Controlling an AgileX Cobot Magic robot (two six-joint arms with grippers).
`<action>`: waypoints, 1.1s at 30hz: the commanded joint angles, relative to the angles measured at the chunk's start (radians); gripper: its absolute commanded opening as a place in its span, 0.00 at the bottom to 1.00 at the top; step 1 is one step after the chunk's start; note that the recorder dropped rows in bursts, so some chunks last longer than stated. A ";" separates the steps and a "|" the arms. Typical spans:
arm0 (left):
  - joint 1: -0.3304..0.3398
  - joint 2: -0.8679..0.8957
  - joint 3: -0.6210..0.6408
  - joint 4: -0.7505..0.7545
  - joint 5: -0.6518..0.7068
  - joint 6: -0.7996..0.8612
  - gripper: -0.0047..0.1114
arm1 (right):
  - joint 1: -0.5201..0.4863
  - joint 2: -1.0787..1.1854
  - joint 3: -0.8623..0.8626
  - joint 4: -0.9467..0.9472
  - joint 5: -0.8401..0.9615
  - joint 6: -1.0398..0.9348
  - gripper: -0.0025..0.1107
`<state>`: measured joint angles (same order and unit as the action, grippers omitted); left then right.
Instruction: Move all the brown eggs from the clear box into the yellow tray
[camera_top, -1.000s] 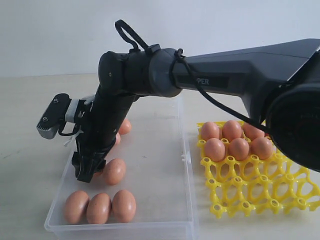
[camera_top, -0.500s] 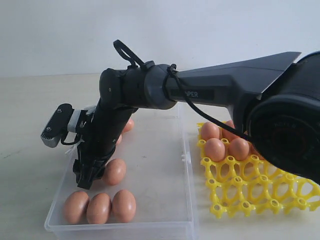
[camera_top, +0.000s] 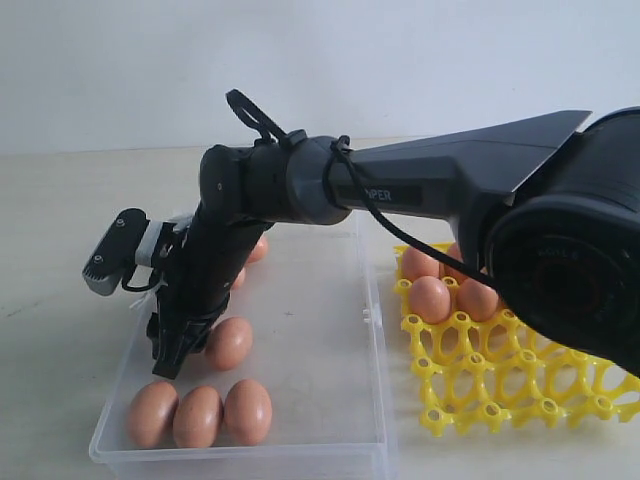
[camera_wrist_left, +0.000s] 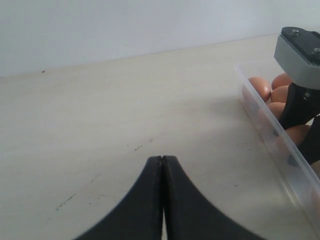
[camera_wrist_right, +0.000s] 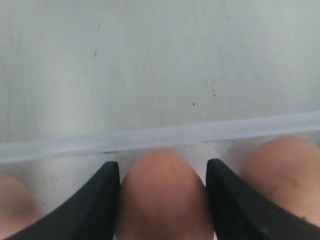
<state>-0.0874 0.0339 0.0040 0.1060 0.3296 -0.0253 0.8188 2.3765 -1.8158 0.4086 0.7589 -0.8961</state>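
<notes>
Brown eggs (camera_top: 198, 415) remain in the clear box (camera_top: 310, 455): three in a row along its front wall, one more mid-floor, a couple toward its back. The yellow tray (camera_top: 500, 385) sits just beside the box's right wall and has several eggs in its far cells, so the job looks under halfway. The right gripper (camera_top: 168, 358) is pointed down inside the box, close to its left wall. The left wrist view shows the left gripper (camera_wrist_left: 161, 161) outside the box, over bare table, fingers pressed together on nothing, idle. In the right wrist view the target egg (camera_wrist_right: 162, 195) lies on the box floor right against the wall, a black finger touching each flank with no gap showing. That reads as a grasp just made, with the egg not lifted yet. Neighbour eggs sit tight on both sides of the fingers. Risks: the smooth oval shell may squirt out if the pinch is off-centre, too hard a squeeze may crack it, the fingers may knock the neighbours rolling, or the tips may snag the nearby wall and drag the light box.
</notes>
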 joint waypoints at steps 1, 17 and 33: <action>-0.003 0.001 -0.004 -0.001 -0.014 -0.004 0.04 | 0.001 -0.001 -0.005 -0.004 0.008 0.010 0.06; -0.003 0.001 -0.004 -0.001 -0.014 -0.004 0.04 | -0.020 -0.194 -0.005 -0.093 -0.032 0.252 0.02; -0.003 0.001 -0.004 -0.001 -0.014 -0.004 0.04 | -0.058 -0.373 -0.005 -0.179 -0.126 0.411 0.02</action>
<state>-0.0874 0.0339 0.0040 0.1060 0.3296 -0.0253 0.7674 2.0373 -1.8158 0.2406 0.6694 -0.5053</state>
